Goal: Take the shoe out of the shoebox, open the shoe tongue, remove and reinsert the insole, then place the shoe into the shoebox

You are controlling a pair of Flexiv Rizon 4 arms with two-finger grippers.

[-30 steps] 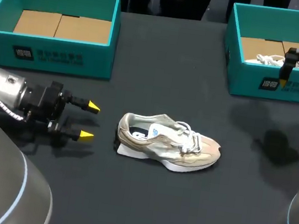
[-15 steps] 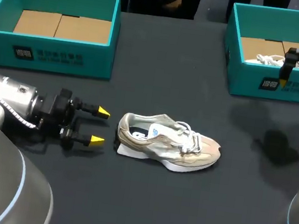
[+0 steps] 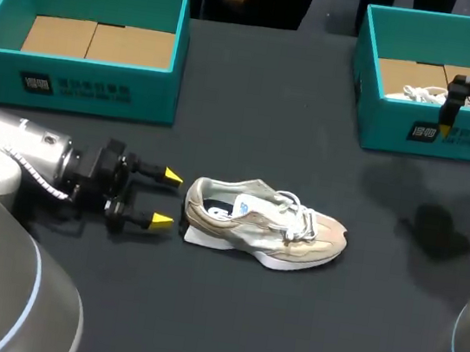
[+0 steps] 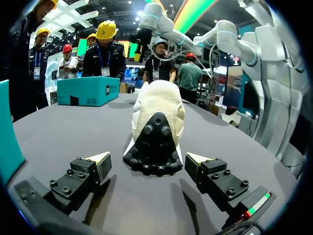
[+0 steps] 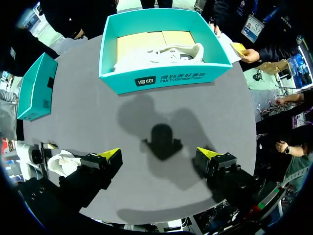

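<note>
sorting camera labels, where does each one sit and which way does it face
Head view: above and behind, looking down on the table; left gripper beside the shoe.
Left wrist view: low over the table, facing the shoe's heel; its own gripper shows, open.
Right wrist view: high, looking down on the right shoebox; right gripper open.
Head and left wrist views share the shoe.

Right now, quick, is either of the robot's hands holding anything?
Left hand: open, holding nothing, right at the heel of the shoe.
Right hand: open, holding nothing.
</note>
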